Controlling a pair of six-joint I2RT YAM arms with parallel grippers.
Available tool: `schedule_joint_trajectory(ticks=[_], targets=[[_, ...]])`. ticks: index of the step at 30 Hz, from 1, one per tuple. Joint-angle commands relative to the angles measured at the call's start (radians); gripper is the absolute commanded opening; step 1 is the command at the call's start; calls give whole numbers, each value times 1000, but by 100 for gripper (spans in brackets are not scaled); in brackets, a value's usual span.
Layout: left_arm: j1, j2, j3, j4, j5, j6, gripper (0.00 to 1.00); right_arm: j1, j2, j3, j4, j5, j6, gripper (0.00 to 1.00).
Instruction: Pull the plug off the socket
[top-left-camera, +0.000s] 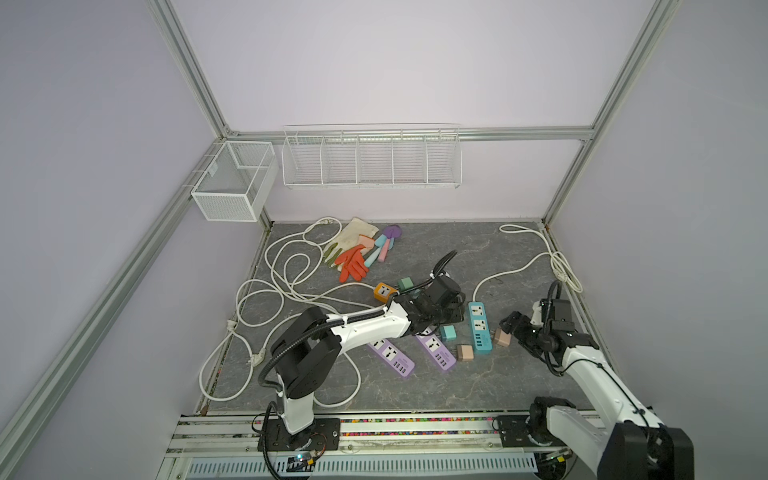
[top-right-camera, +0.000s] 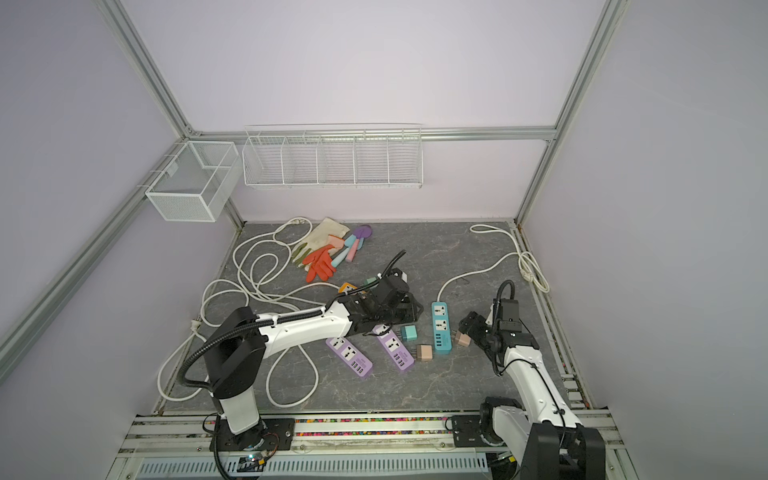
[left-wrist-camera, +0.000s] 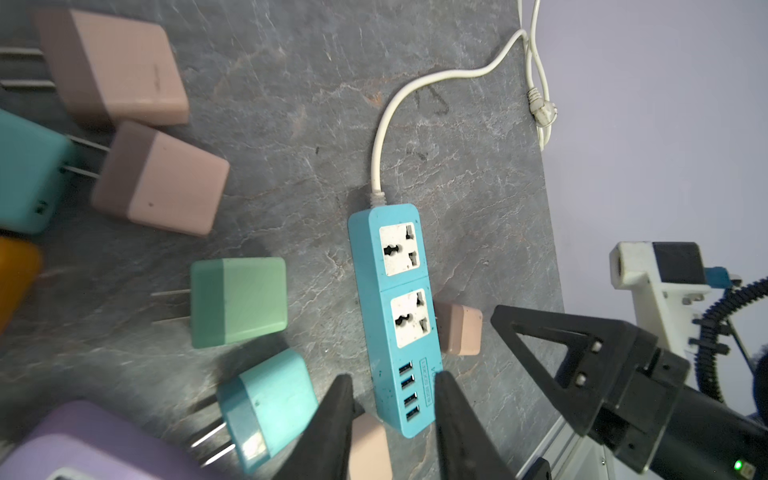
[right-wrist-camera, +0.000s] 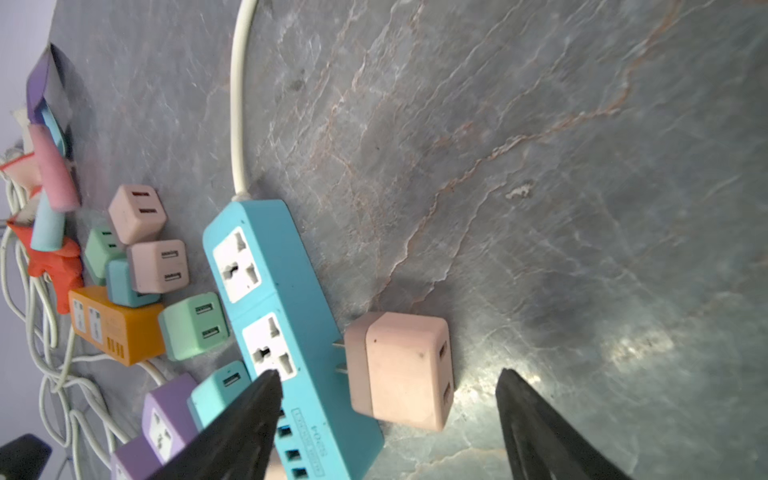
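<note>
Right wrist view shows the pink cube-shaped plug (right-wrist-camera: 399, 370) free beside the blue plastic power strip (right-wrist-camera: 266, 291); right gripper (right-wrist-camera: 389, 373) gapes empty, left gripper (left-wrist-camera: 394, 376) barely parted; pulling looks done.

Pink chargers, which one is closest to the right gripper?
The pink charger lying alone by the blue power strip, prongs toward it, at the open right gripper; the other pink chargers lie across the strip.

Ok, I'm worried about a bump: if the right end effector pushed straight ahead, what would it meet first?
Probably the pink plug, lying unplugged ahead of the open right end effector, beside the blue power strip.
</note>
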Motion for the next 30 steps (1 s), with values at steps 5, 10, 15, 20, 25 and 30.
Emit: schedule_joint_trajectory(ticks=[5, 10, 15, 20, 25, 30], targets=[[146, -230, -125, -78, -93, 113, 48, -3, -72, 157, -130, 156, -102, 97], [266, -409, -214, -199, -344, 178, 62, -3, -66, 203, -74, 277, -150, 89], [468, -557, -351, -253, -515, 249, 87, -3, 23, 181, 69, 407, -242, 89], [743, -646, -467, -226, -598, 327, 97, -1, 127, 90, 326, 496, -310, 89], [831, -693, -706, 180, -679, 578, 100, 0, 252, 2, 617, 543, -368, 89], [844, -583, -858, 590, -608, 756, 100, 1, 384, 22, 721, 528, -403, 89]])
